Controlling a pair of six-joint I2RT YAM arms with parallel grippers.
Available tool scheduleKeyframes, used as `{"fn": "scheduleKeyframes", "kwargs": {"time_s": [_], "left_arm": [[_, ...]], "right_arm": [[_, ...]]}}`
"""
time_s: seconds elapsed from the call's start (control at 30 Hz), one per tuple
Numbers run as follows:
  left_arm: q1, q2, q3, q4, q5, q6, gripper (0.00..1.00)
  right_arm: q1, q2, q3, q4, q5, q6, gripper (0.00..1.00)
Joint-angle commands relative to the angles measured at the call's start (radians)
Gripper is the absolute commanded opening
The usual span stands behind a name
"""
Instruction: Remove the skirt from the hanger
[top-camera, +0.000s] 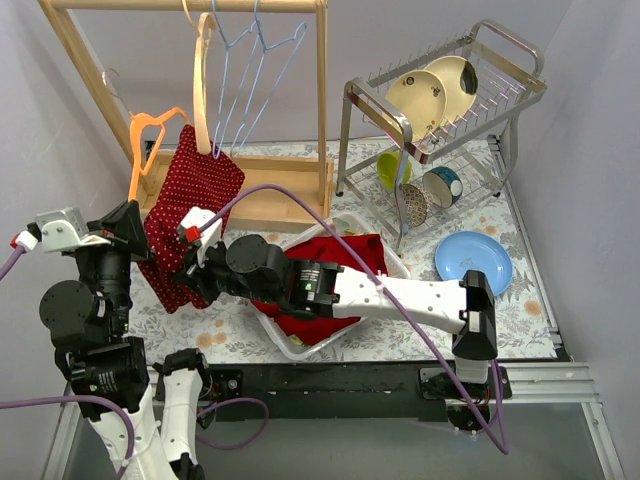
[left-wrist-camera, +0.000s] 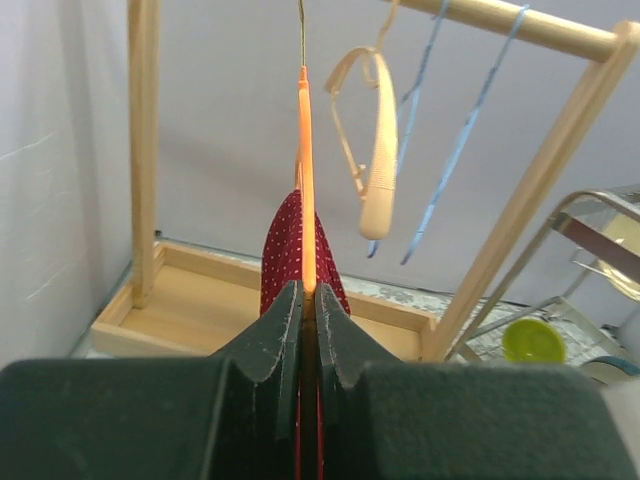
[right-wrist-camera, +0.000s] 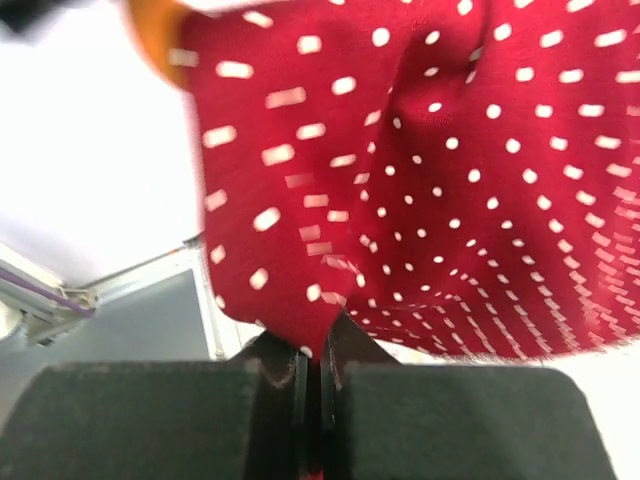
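The red skirt with white dots (top-camera: 190, 200) hangs on an orange hanger (top-camera: 150, 130) at the left of the wooden rack. My left gripper (top-camera: 128, 225) is shut on the orange hanger (left-wrist-camera: 306, 180), whose bar runs up from between the fingers, with the skirt (left-wrist-camera: 285, 250) behind it. My right gripper (top-camera: 195, 268) is shut on the lower edge of the skirt (right-wrist-camera: 420, 180); the cloth fills the right wrist view and its corner is pinched between the fingers (right-wrist-camera: 285, 370).
A wooden rack (top-camera: 290, 195) holds a cream hanger (top-camera: 203, 90) and blue wire hangers (top-camera: 255, 70). A white basket (top-camera: 390, 262) with red cloth sits mid-table. A dish rack (top-camera: 450, 110) with plates, and a blue plate (top-camera: 473, 262), stand at the right.
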Motion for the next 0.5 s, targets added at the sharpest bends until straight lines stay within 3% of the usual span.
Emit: {"fn": "scheduleKeyframes", "kwargs": {"time_s": [0.0, 0.27, 0.47], "left_arm": [[-0.002, 0.014, -0.025, 0.011, -0.162, 0.070, 0.00], [-0.004, 0.015, -0.047, 0.002, -0.224, 0.099, 0.00], [-0.004, 0.034, -0.007, -0.012, -0.244, 0.094, 0.00]], "right_arm": [[0.016, -0.170, 0.046, -0.010, 0.042, -0.100, 0.01], [0.021, -0.514, -0.148, -0.047, 0.115, -0.165, 0.01], [0.021, -0.712, -0.164, -0.090, 0.258, -0.214, 0.01]]}}
